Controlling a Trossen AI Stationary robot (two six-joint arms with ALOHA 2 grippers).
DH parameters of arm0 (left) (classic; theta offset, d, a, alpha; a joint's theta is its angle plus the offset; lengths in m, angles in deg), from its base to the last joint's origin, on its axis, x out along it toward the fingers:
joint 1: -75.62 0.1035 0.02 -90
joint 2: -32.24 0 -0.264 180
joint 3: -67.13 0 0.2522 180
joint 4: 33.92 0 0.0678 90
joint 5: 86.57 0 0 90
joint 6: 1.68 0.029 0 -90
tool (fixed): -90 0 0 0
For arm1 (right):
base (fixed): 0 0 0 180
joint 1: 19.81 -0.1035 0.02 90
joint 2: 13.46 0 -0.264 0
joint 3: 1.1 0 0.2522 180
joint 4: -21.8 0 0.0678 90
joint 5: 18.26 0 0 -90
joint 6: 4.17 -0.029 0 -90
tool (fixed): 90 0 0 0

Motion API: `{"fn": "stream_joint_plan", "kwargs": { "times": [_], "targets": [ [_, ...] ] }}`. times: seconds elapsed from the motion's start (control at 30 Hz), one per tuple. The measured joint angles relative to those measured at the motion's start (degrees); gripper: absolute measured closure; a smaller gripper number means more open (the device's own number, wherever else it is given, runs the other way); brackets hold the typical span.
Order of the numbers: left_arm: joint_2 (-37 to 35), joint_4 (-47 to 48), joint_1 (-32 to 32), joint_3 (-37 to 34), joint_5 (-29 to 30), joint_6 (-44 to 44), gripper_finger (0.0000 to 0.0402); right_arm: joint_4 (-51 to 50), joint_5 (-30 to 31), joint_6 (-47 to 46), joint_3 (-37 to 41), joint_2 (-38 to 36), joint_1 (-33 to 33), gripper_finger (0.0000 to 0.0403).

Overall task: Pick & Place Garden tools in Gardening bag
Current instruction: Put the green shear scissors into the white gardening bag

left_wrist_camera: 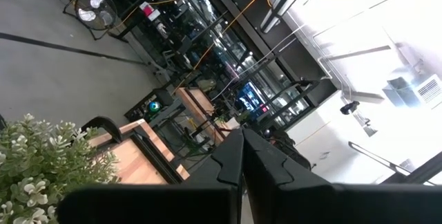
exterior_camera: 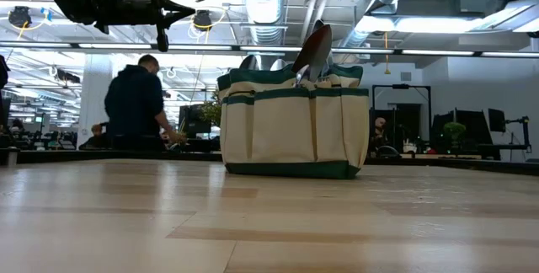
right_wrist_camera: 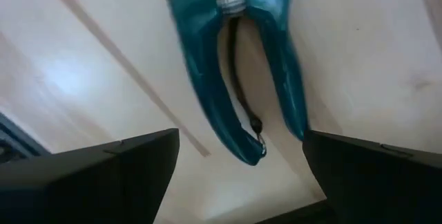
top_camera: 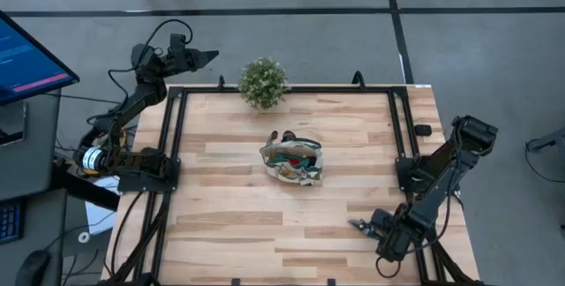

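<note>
The pruning shears (right_wrist_camera: 238, 65) lie flat on the surface (top_camera: 265, 224) near its right front corner, directly ahead of the right gripper (right_wrist_camera: 238, 162) — its jaws spread wide, released, one on each side of the two teal handles. The shears' long axis runs straight away from the jaws, handle ends nearest. The gardening bag (top_camera: 293, 161) stands mid-surface, well apart. The left gripper (top_camera: 205, 56) — jaws clenched on nothing — waits beyond the far left corner.
</note>
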Motion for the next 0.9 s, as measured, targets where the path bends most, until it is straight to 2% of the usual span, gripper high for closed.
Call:
{"fn": "stream_joint_plan", "kwargs": {
  "times": [0.37,0.47,0.57,0.73,0.9],
  "targets": [
    [0.00,0.00,0.01,0.00,-0.01,-0.02,0.0394,2.71,-0.31,-1.96,2.92,0.02,0.06,0.0118],
    [0.00,0.00,0.01,0.00,-0.02,-0.03,0.0394,4.50,-2.69,-5.26,4.68,0.02,0.78,0.0122],
    [0.00,0.00,0.00,0.00,-0.02,-0.02,0.0394,4.02,-4.68,-6.88,5.59,0.04,2.01,0.0145],
    [0.00,0.00,0.02,0.00,-0.02,0.12,0.0394,4.05,-5.74,-6.85,5.51,0.04,5.29,0.0231],
    [0.00,0.00,0.01,0.00,-0.02,0.26,0.0394,6.12,-5.81,-6.86,5.51,0.04,10.38,0.0232]
  ]
}}
